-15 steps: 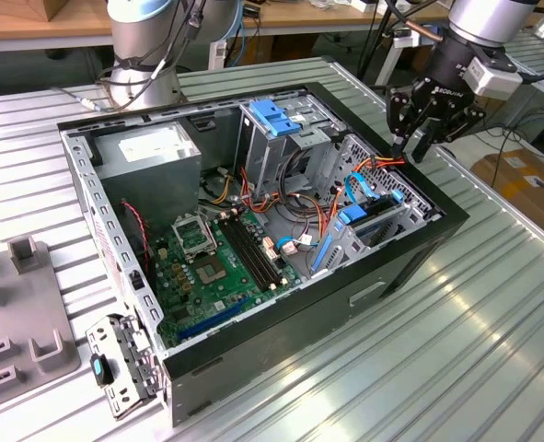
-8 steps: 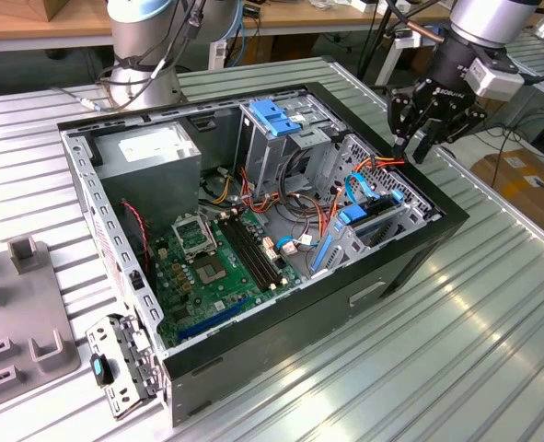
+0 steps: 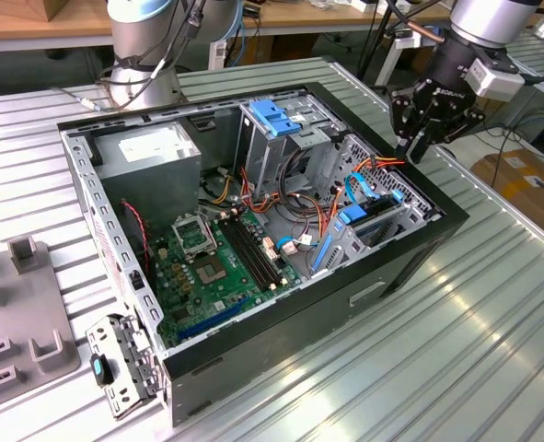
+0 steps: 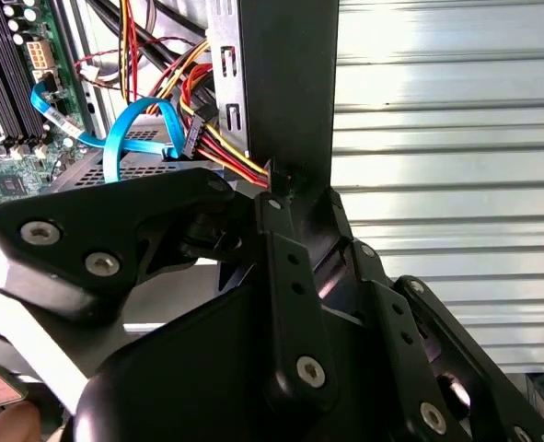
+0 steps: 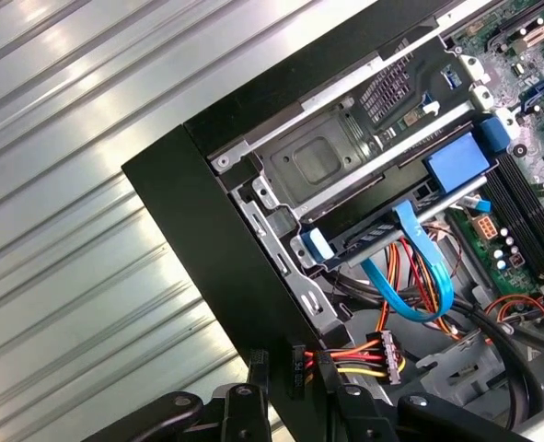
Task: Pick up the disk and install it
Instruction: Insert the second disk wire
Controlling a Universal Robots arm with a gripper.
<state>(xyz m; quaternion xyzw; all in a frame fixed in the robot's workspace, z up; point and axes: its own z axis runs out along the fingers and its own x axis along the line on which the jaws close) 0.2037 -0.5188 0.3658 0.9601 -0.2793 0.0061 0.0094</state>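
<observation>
The disk [image 3: 375, 215] sits in the drive bay at the exterior view's right side of the open computer case [image 3: 410, 262], with its light-blue rails showing. The first wrist view has its edge [image 5: 375, 241] under a grey metal cage, a blue data cable [image 5: 419, 276] looping from it. My gripper [image 3: 411, 147] hangs over the case's right wall, just behind the bay. A black power connector [image 5: 295, 368] on red, yellow and black wires lies between the fingertips [image 5: 253, 396]. In the second wrist view the gripper [image 4: 272, 198] meets those wires [image 4: 225, 152].
A grey power-supply box [image 3: 152, 152] and a tall cage with blue handles [image 3: 276, 115] stand at the case's back. The motherboard [image 3: 216, 267] lies on its floor. A second arm's base [image 3: 143, 55] stands behind the case. Grey fixtures [image 3: 23, 313] sit at the left on the ribbed table [image 3: 456, 350].
</observation>
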